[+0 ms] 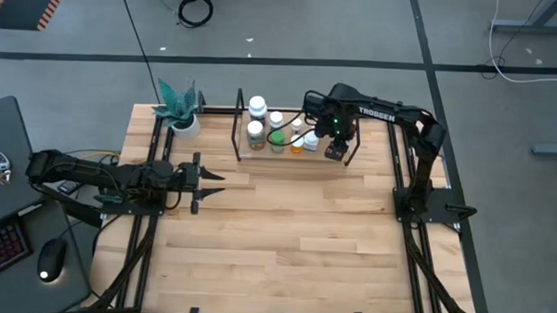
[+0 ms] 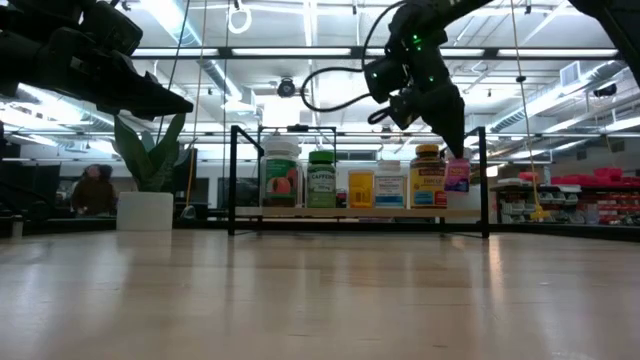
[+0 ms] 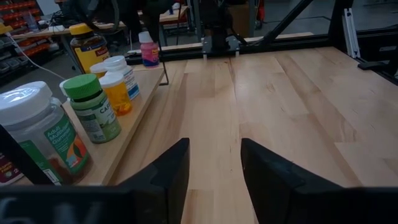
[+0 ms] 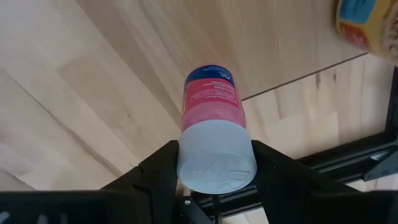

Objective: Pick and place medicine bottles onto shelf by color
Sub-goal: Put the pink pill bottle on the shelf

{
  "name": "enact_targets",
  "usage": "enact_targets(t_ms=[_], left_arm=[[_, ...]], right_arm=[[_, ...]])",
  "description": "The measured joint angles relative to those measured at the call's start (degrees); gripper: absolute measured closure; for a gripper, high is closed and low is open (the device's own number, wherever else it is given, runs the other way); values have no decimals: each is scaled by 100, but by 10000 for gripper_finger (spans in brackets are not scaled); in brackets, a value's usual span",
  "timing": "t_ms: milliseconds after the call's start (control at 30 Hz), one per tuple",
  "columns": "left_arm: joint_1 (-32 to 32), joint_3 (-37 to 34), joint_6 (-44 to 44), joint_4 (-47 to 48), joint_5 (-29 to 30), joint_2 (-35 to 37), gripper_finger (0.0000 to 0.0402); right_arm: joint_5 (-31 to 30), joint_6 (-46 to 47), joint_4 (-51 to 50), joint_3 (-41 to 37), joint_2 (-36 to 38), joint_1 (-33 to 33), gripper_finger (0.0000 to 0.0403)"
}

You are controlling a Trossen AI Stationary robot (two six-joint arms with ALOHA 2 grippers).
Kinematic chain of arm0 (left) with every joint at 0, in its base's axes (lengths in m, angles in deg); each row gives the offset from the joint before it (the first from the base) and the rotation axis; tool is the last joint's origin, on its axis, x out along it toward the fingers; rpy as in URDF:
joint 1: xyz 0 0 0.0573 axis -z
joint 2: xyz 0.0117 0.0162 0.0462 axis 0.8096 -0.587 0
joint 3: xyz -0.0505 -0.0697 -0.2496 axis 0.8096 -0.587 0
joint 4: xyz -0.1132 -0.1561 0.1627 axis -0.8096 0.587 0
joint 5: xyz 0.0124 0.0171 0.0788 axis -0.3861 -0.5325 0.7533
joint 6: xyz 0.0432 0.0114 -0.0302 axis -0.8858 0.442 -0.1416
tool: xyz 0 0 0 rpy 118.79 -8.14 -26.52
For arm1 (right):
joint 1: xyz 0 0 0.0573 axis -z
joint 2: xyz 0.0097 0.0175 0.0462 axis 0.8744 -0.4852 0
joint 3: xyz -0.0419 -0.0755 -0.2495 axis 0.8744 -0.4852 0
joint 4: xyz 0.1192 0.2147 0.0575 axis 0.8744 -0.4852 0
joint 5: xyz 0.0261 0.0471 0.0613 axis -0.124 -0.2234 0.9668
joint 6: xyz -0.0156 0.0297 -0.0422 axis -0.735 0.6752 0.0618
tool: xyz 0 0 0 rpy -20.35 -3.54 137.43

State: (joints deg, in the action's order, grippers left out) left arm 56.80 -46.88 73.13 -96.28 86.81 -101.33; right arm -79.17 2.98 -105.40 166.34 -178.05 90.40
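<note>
The shelf (image 1: 348,151), a black rod rack on a pale base, stands at the table's far side. Several medicine bottles stand on its base: a big white-capped one (image 2: 281,178), a green one (image 2: 321,180), a small yellow one (image 2: 361,188), a white one (image 2: 389,185) and an amber one with a yellow cap (image 2: 428,178). My right gripper (image 1: 334,151) hangs over the shelf's right end, shut on a pink bottle with a blue band (image 2: 457,175). My left gripper (image 1: 213,180) waits open at the table's left, pointing level toward the right. My right gripper pinches the pink bottle's white cap (image 4: 216,155) between its two fingers (image 4: 158,171), one on each side of the cap. The fingers come from above, pointing steeply down. The bottle hangs upright below them, its bottom a little above the shelf's base, beside the amber bottle (image 4: 367,25).
A white pot with a green plant (image 1: 182,116) stands at the table's far left corner, left of the shelf. Black rails (image 1: 409,194) edge the table's left and right sides. Bare wood (image 1: 294,241) stretches from the shelf to the near edge.
</note>
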Motion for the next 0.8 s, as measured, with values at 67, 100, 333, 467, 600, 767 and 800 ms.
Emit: enact_targets(t_ms=[67,100,333,467,600,767,800], left_arm=[[0,2,0,1,0,0,248],[0,2,0,1,0,0,248],[0,0,0,1,0,0,256],[0,0,0,1,0,0,255],[0,0,0,1,-2,0,249],[0,0,0,1,0,-1,251],[0,0,0,0,0,0,252]], right_arm=[[-20,0,0,-62,-2,-1,209],[-31,0,-2,-70,-2,-22,209],[-418,-123,136,-74,-130,-129,208],[-524,-403,135,-67,-405,-124,208],[-846,-757,-80,-38,-611,-176,208],[-901,-1169,-31,-37,-600,-251,208],[-902,-1200,-6,-39,-583,-258,208]])
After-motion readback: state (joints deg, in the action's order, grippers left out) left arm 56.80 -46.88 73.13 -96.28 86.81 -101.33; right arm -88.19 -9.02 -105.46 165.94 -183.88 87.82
